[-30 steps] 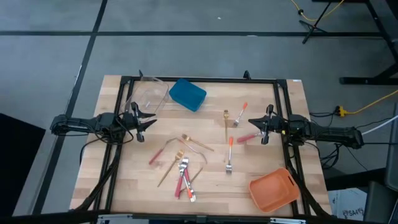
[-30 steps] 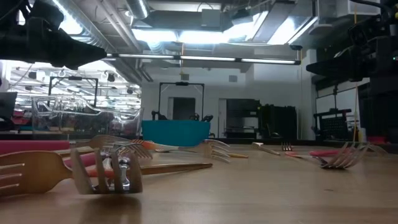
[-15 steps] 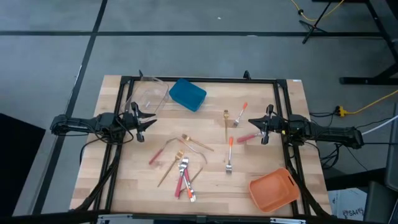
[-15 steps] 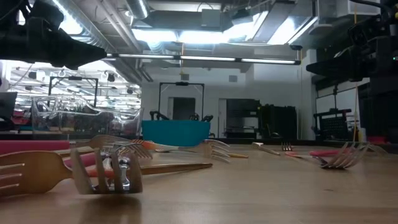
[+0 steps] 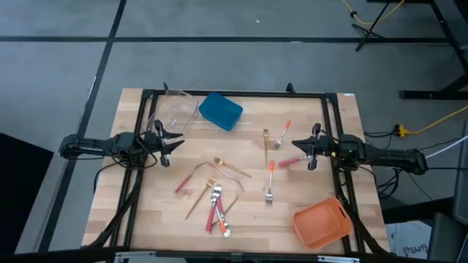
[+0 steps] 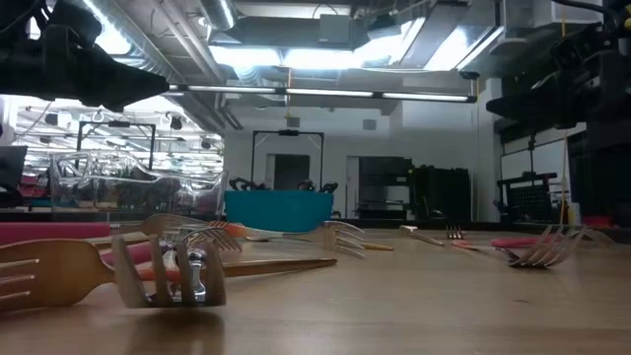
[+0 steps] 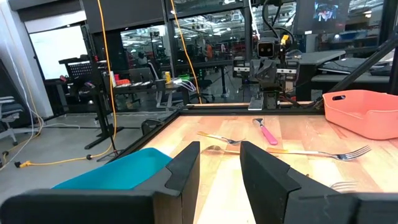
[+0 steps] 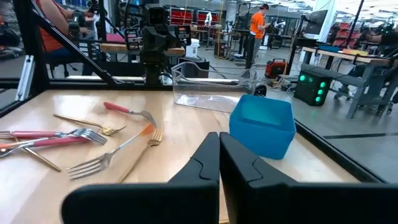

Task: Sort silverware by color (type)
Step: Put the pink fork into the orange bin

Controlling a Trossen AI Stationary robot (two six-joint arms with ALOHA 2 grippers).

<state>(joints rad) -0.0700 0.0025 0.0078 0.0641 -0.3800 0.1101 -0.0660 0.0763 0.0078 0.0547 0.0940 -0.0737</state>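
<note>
Bins blue, clear, orange hold nothing; left claw parted, right claw closed.

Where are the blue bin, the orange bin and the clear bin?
blue bin (image 5: 220,111), high view, middle of its top.
orange bin (image 5: 320,222), high view, its floor.
clear bin (image 5: 172,113), high view, its floor.

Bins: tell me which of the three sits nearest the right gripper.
The orange bin, at the table's front right corner, is nearest the right gripper. The blue bin and the clear bin both sit at the back, toward the left arm's side.
</note>
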